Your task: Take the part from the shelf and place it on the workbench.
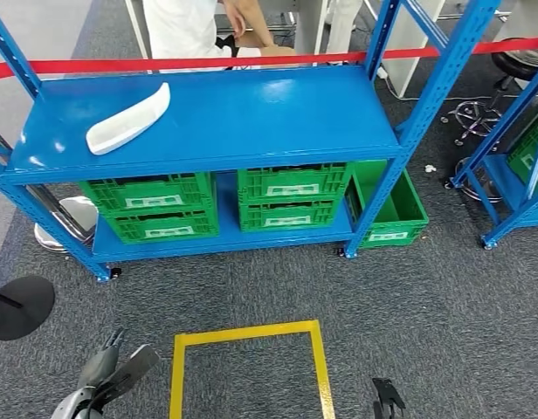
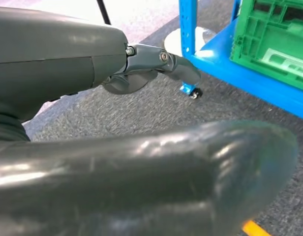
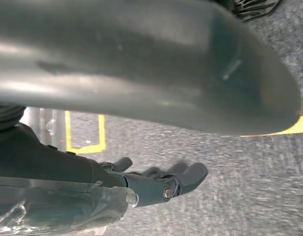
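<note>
White part (image 1: 128, 119) on blue shelf (image 1: 253, 113), person's upper body cut off; left robot hand (image 1: 105, 380) & right robot hand (image 1: 386, 400) empty, fingers apart.

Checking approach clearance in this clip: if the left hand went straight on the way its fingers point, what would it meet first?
Probably the blue metal shelf's left corner post foot with its small black caster; the left hand's fingers aim at it over bare grey carpet. Depth is unclear, so this is a judgement.

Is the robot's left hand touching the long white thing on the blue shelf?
Apart. In the head view the left hand hangs low over the grey carpet, while the long white curved plastic part lies up on the blue metal shelf.
</note>
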Robot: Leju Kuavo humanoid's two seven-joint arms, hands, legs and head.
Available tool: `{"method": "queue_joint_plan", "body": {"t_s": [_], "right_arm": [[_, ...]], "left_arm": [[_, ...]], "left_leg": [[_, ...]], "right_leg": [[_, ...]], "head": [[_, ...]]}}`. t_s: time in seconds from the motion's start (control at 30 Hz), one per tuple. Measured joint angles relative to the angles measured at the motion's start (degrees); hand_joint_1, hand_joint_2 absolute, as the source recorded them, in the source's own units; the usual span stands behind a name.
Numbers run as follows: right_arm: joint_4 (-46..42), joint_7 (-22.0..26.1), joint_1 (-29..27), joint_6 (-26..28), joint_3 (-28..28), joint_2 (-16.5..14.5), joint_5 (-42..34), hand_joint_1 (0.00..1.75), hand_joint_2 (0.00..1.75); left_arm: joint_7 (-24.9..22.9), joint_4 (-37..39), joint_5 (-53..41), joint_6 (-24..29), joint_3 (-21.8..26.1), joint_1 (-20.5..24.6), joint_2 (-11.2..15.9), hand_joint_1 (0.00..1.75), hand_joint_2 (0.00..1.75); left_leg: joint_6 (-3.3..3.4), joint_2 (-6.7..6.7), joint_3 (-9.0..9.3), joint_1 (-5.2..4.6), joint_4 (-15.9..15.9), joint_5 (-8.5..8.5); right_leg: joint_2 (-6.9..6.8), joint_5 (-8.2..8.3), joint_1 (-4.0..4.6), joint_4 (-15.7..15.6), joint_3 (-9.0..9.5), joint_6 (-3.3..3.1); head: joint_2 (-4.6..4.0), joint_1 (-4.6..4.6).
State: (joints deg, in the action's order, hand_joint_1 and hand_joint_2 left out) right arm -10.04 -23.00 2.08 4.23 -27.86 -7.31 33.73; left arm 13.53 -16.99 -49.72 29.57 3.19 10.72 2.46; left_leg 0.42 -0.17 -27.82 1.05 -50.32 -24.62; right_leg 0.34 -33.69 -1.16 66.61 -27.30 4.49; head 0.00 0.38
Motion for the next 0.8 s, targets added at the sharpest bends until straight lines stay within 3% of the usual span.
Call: {"method": "queue_joint_plan", "body": {"t_s": [0.07, 0.1, 0.13, 0.17, 0.23, 0.27, 0.3, 0.33, 0.37, 0.43, 0.5, 0.53, 0.57, 0.6, 0.63, 0.7, 0.73, 0.77, 0.8], "right_arm": [[0.06, -0.07, -0.51, 0.01, -0.08, 0.01, 0.09, 0.0, 0.0], [0.08, -0.08, -0.63, 0.01, -0.1, 0.01, 0.11, 0.0, 0.0], [0.09, -0.08, -0.7, 0.0, -0.11, 0.01, 0.13, 0.0, 0.0], [0.13, -0.08, -0.88, -0.01, -0.11, 0.01, 0.15, 0.0, 0.0], [0.31, -0.16, -1.55, -0.01, -0.13, 0.07, 0.23, 0.0, 0.0], [0.39, -0.23, -1.87, -0.01, -0.17, 0.09, 0.28, 0.0, 0.0], [0.46, -0.28, -1.9, 0.0, -0.22, 0.12, 0.33, 0.0, 0.0], [0.48, -0.28, -1.59, 0.01, -0.27, 0.11, 0.39, 0.0, 0.0], [0.48, -0.23, -1.02, 0.01, -0.3, 0.11, 0.45, 0.0, 0.0], [0.45, -0.1, 0.22, 0.02, -0.31, 0.1, 0.55, 0.0, 0.0], [0.43, -0.12, 0.69, 0.01, -0.32, 0.11, 0.62, 0.0, 0.0], [0.43, -0.18, 0.69, 0.01, -0.33, 0.11, 0.66, 0.0, 0.0], [0.44, -0.24, 0.6, 0.0, -0.36, 0.1, 0.7, 0.0, 0.0], [0.44, -0.28, 0.53, -0.01, -0.39, 0.1, 0.75, 0.0, 0.0], [0.44, -0.31, 0.5, -0.02, -0.43, 0.1, 0.81, 0.0, 0.0], [0.44, -0.26, 0.56, -0.02, -0.5, 0.1, 0.91, 0.0, 0.0], [0.44, -0.24, 0.59, -0.02, -0.54, 0.11, 0.96, 0.0, 0.0], [0.44, -0.24, 0.6, -0.01, -0.58, 0.11, 0.98, 0.0, 0.0], [0.43, -0.24, 0.57, -0.02, -0.61, 0.13, 1.01, 0.0, 0.0]], "left_arm": [[-0.02, 0.04, 0.08, -0.05, 0.01, -0.63, -0.03, 0.0, 0.0], [-0.03, 0.05, 0.19, -0.11, 0.01, -0.72, -0.06, 0.0, 0.0], [-0.03, 0.05, 0.29, -0.17, 0.01, -0.71, -0.11, 0.0, 0.0], [-0.03, 0.05, 0.4, -0.24, 0.01, -0.75, -0.2, 0.0, 0.0], [-0.04, 0.13, 0.49, -0.41, 0.01, -0.76, -0.39, 0.0, 0.0], [-0.07, 0.13, 0.49, -0.52, 0.01, -0.66, -0.45, 0.0, 0.0], [-0.1, 0.11, 0.46, -0.6, 0.01, -0.36, -0.47, 0.0, 0.0], [-0.15, 0.07, 0.43, -0.64, 0.01, 0.09, -0.43, 0.0, 0.0], [-0.2, 0.01, 0.39, -0.61, -0.01, 0.58, -0.39, 0.0, 0.0], [-0.28, -0.02, 0.37, -0.56, -0.03, 1.58, -0.29, 0.0, 0.0], [-0.32, -0.04, 0.37, -0.55, -0.04, 2.04, -0.26, 0.0, 0.0], [-0.33, -0.04, 0.37, -0.55, -0.04, 2.08, -0.27, 0.0, 0.0], [-0.33, -0.04, 0.37, -0.56, -0.04, 2.05, -0.28, 0.0, 0.0], [-0.33, -0.04, 0.37, -0.57, -0.05, 2.02, -0.28, 0.0, 0.0], [-0.33, -0.04, 0.37, -0.57, -0.05, 2.02, -0.27, 0.0, 0.0], [-0.33, -0.03, 0.39, -0.57, -0.06, 2.0, -0.21, 0.0, 0.0], [-0.33, -0.03, 0.41, -0.57, -0.06, 2.0, -0.2, 0.0, 0.0], [-0.34, -0.03, 0.43, -0.57, -0.06, 1.97, -0.2, 0.0, 0.0], [-0.34, -0.04, 0.43, -0.56, -0.06, 1.93, -0.22, 0.0, 0.0]], "left_leg": [[0.37, -0.26, 3.35, -0.36, 1.27, -1.63], [0.49, -0.43, 5.13, -0.56, 2.05, -2.39], [0.56, -0.56, 6.98, -0.81, 2.88, -3.14], [0.6, -0.62, 8.8, -1.02, 3.8, -3.97], [0.43, -0.92, 12.46, -1.63, 5.14, -5.83], [0.36, -1.08, 14.37, -1.88, 5.92, -6.73], [0.25, -1.22, 15.87, -2.14, 6.09, -7.09], [0.15, -1.24, 16.61, -2.31, 5.58, -7.06], [-0.01, -1.12, 16.5, -2.36, 3.76, -6.69], [-0.84, -0.83, 12.63, -2.3, -3.7, -7.51], [-1.71, -0.65, 6.71, -1.97, -11.63, -11.83], [-1.99, -0.64, 3.97, -1.78, -14.18, -13.96], [-2.18, -0.63, 1.78, -1.59, -15.3, -14.85], [-2.27, -0.62, 0.31, -1.41, -14.73, -13.93], [-2.32, -0.61, -0.41, -1.26, -12.51, -11.15], [-2.32, -0.54, -0.54, -1.07, -5.66, -3.45], [-2.11, -0.5, -0.43, -1.06, -2.88, -1.07], [-1.83, -0.49, -0.44, -1.08, -1.29, 0.22], [-1.6, -0.51, -0.53, -1.1, -0.76, 0.4]], "right_leg": [[-0.01, -5.65, 0.52, 2.66, -4.6, -0.67], [0.0, -7.07, 0.88, 1.92, -6.62, -1.23], [0.02, -6.28, 1.31, 0.02, -8.39, -1.91], [0.04, -1.82, 1.82, -3.02, -9.87, -2.73], [0.19, 11.14, 2.87, -10.51, -11.54, -4.16], [0.37, 16.14, 3.19, -13.14, -11.43, -4.61], [0.56, 18.04, 3.31, -14.58, -10.85, -4.8], [0.76, 18.04, 3.17, -14.7, -9.84, -4.96], [0.82, 17.51, 2.99, -14.7, -8.96, -5.06], [0.83, 16.47, 2.62, -14.67, -7.59, -5.43], [0.83, 15.36, 2.36, -14.67, -6.59, -5.58], [0.84, 14.85, 2.24, -14.65, -6.1, -5.54], [0.86, 14.32, 2.12, -14.6, -5.56, -5.47], [0.9, 13.77, 2.03, -14.5, -5.01, -5.38], [0.94, 13.22, 1.94, -14.35, -4.47, -5.26], [1.06, 12.21, 1.84, -13.93, -3.57, -4.84], [1.13, 11.81, 1.86, -13.71, -3.41, -4.55], [1.18, 11.49, 1.92, -13.57, -3.41, -4.23], [1.21, 11.18, 2.04, -13.38, -3.48, -4.22]], "head": [[0.0, 0.12], [0.0, 0.18], [0.0, 0.25], [0.0, 0.28], [0.0, 0.2], [0.01, 0.0], [0.01, -0.18], [0.01, -0.37], [0.0, -0.51], [0.01, -0.87], [0.0, -1.13], [0.0, -1.09], [0.0, -1.14], [0.0, -1.15], [0.0, -1.17], [0.0, -1.16], [0.0, -1.19], [0.0, -1.15], [0.0, -1.13]]}}
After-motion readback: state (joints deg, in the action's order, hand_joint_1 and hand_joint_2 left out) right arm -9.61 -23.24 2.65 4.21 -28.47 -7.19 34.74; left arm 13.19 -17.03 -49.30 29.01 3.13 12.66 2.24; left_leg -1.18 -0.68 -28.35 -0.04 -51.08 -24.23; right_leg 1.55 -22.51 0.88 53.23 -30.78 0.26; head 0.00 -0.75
